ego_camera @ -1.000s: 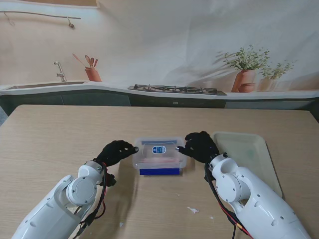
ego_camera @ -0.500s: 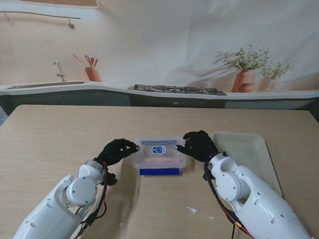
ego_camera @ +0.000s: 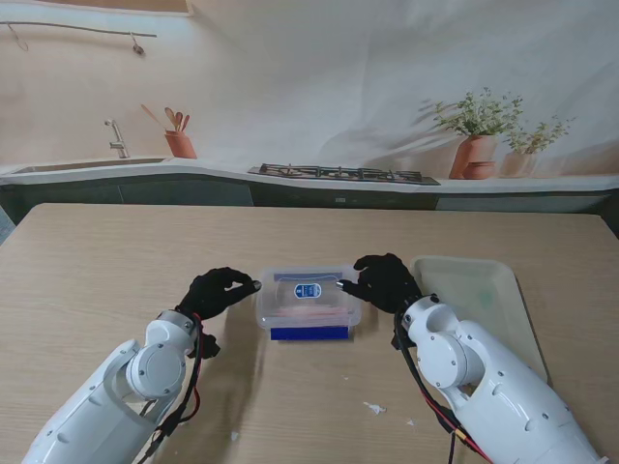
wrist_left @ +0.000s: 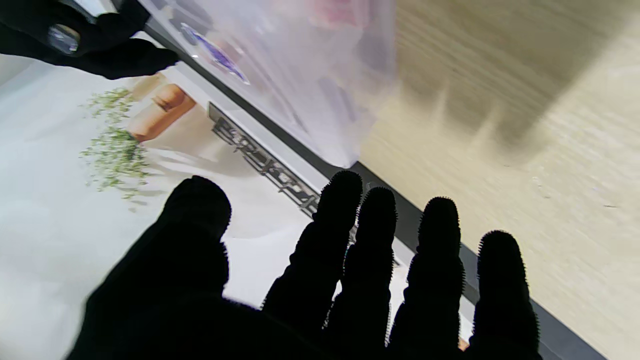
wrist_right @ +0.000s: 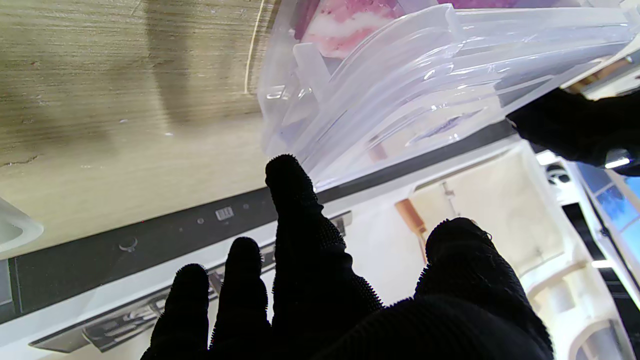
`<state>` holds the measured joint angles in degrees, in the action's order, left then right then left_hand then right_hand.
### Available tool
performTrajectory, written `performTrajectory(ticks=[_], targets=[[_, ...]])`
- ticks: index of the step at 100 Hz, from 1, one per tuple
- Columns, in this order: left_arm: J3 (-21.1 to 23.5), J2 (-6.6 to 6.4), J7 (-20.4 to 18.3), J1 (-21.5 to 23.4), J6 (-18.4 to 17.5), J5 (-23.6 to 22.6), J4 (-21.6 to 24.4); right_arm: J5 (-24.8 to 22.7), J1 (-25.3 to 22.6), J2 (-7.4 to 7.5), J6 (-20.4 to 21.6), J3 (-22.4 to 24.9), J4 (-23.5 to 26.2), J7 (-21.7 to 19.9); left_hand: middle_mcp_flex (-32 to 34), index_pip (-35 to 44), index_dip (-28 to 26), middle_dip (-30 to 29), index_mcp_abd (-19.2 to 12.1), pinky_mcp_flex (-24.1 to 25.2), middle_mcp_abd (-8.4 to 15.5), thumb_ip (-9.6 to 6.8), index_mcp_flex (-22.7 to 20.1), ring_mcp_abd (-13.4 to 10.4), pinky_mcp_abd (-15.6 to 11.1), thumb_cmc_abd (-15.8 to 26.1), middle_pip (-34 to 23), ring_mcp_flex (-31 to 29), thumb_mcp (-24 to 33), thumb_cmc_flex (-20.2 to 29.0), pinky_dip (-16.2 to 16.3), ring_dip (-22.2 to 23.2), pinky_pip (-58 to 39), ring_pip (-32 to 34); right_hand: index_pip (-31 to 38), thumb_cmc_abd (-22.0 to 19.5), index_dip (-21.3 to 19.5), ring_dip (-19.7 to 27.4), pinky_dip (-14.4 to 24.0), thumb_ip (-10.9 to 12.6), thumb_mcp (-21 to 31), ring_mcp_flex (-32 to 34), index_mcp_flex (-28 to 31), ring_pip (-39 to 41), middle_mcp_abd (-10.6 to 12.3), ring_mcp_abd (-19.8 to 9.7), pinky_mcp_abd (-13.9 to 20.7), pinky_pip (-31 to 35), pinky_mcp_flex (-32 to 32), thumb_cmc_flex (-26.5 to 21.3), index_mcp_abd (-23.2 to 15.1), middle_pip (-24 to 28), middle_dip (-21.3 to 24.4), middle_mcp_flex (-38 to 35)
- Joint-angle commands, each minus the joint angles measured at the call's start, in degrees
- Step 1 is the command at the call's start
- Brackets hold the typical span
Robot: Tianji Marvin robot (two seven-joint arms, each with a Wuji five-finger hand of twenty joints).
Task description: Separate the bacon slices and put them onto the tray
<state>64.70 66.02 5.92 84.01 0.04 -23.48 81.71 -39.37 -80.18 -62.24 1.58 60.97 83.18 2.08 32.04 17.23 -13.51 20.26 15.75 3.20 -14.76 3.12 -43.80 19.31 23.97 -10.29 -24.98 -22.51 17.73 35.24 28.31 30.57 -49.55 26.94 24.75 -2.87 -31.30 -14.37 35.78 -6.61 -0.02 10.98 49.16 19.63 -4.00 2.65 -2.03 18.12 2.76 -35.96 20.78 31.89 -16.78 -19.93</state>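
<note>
A clear plastic box [ego_camera: 308,298] with a blue label on its lid stands mid-table with a blue latch flap along its near side. Pink bacon [wrist_right: 345,25] shows through its wall. My left hand [ego_camera: 221,291] hovers just left of the box, open, fingers spread, a small gap from the box's side [wrist_left: 300,65]. My right hand [ego_camera: 382,282] is at the box's right edge, open, its index fingertip by the lid's rim [wrist_right: 400,75] and the thumb well apart. The pale tray [ego_camera: 484,290] lies to the right of the box, with nothing on it.
White scraps [ego_camera: 375,408] lie on the wooden table nearer to me than the box. The table's far edge meets a printed kitchen backdrop. My right forearm [ego_camera: 474,372] lies alongside the tray's near left side.
My left hand has pulled a little leftward off the box's side. The right hand has crept slightly farther along the lid's right edge. The box has not shifted.
</note>
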Motion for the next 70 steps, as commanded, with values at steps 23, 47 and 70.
performTrajectory(ticks=[23, 47, 70], targets=[[-2.2, -0.03, -4.3, -1.5, 2.4, 3.4, -0.7, 0.2, 0.7, -0.99, 0.4, -1.1, -0.8, -0.7, -1.7, -2.1, 0.5, 0.7, 0.3, 2.1, 0.6, -1.16, 1.2, 0.0, -1.2, 1.4, 0.4, 2.5, -1.7, -0.2, 1.1, 0.9, 2.7, -0.5, -2.2, -1.5, 1.0, 0.2, 0.7, 3.9, -1.4, -1.4, -1.5, -0.1, -0.6, -1.3, 1.4, -1.1, 0.3, -1.7, -10.3, 0.0, -0.2, 1.0], [-3.8, 0.21, -5.0, -2.1, 2.2, 5.5, -0.4, 0.3, 0.8, -0.97, 0.4, -1.3, -0.9, -0.9, -3.3, -3.1, 1.1, 0.6, -0.3, 2.4, 1.4, -1.27, 2.8, -0.7, -1.7, 1.8, 0.8, 3.3, -2.8, 0.2, 1.3, 0.9, 4.7, -1.4, -2.3, -1.4, 1.0, 0.2, 0.7, 3.9, -1.4, -1.4, -1.6, -0.1, -0.5, -1.3, 1.4, -1.0, 0.2, -1.7, -10.3, 0.0, -0.2, 1.3], [-3.4, 0.49, -4.3, -1.6, 1.2, 7.0, 0.8, 0.8, 0.8, -1.05, 1.2, -1.0, -0.9, -0.7, -3.3, -2.7, 1.0, 0.5, -0.3, 2.5, 1.4, -1.33, 2.9, -0.8, -1.4, 1.6, 0.7, 3.2, -2.7, 0.5, 1.5, 0.9, 5.4, -1.6, -2.2, -1.4, 1.0, 0.2, 0.7, 3.9, -1.3, -1.3, -1.4, -0.1, -0.5, -1.2, 1.2, -0.9, 0.0, -1.7, -10.1, 0.1, -0.2, 1.2]])
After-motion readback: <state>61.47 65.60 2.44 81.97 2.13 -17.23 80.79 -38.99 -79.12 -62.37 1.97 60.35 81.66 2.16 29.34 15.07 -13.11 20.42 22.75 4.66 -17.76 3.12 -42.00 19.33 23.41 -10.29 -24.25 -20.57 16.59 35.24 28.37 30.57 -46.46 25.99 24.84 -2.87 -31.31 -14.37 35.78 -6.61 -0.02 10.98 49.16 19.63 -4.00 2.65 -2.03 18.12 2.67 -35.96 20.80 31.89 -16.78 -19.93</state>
